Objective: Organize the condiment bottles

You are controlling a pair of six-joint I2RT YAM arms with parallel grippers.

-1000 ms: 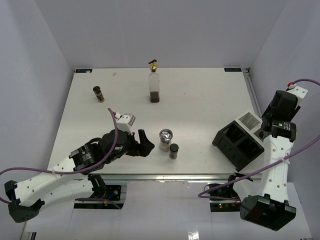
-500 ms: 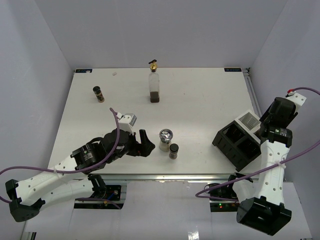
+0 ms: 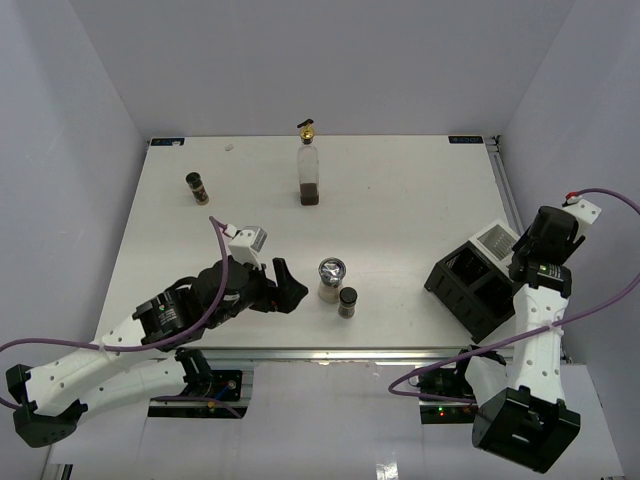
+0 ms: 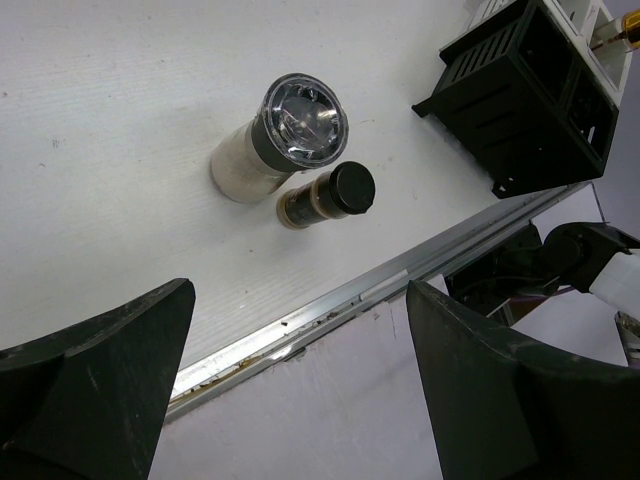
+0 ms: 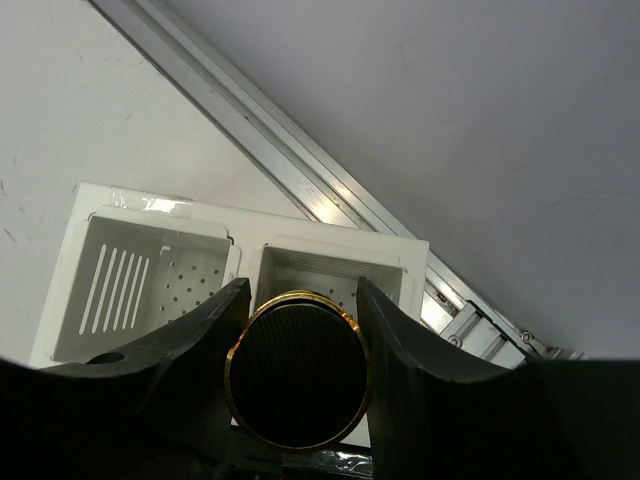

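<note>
Four condiment bottles stand upright on the white table (image 3: 400, 200), caps up and long axes vertical. They are one tall glass bottle (image 3: 310, 170) with a gold spout at the far edge, one dark jar (image 3: 197, 187) at far left, and one chrome-topped shaker (image 3: 332, 278) touching or just beside a second dark jar (image 3: 347, 302) near the front edge.

A fifth, the gold-rimmed black-capped bottle (image 5: 298, 390), is clamped between the two fingers of the right gripper (image 5: 300, 330). It is seen end-on, cap toward the wrist camera and long axis running away from the lens. It sits in line with the right-hand cell of a white two-cell holder (image 5: 150, 215) at the table's right edge. Whether it is inside that cell or above it cannot be told, and the arm hides the bottle from the overhead camera.

The left gripper (image 3: 290, 285) is near the front edge, just left of the shaker and second jar. Its jaws are spread wide and hold nothing.

One black rack (image 3: 478, 288) sits beside the white holder at the table's right front.
</note>
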